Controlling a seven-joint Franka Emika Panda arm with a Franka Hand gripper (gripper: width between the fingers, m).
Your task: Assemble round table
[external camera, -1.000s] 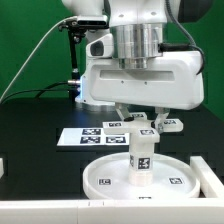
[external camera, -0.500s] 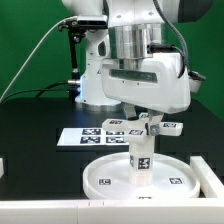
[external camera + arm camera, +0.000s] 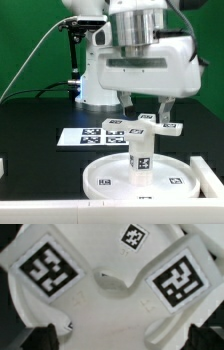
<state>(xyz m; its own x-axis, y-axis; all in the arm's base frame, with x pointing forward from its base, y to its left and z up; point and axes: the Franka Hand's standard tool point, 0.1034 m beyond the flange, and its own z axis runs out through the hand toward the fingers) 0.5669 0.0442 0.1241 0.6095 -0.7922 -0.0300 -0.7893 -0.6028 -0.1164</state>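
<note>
gripper [image 3: 144, 104], jaws open and empty, hovers above the cross-shaped foot [image 3: 152, 125] atop the post [image 3: 141, 157]; an unseated foot could tip onto the round disc [image 3: 100, 178].

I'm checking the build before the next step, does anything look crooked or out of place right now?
The cross-shaped foot sits on top of the post and looks level. The post itself stands upright in the round disc. The gripper hangs open above the foot. Nothing looks spilled or damaged.
</note>
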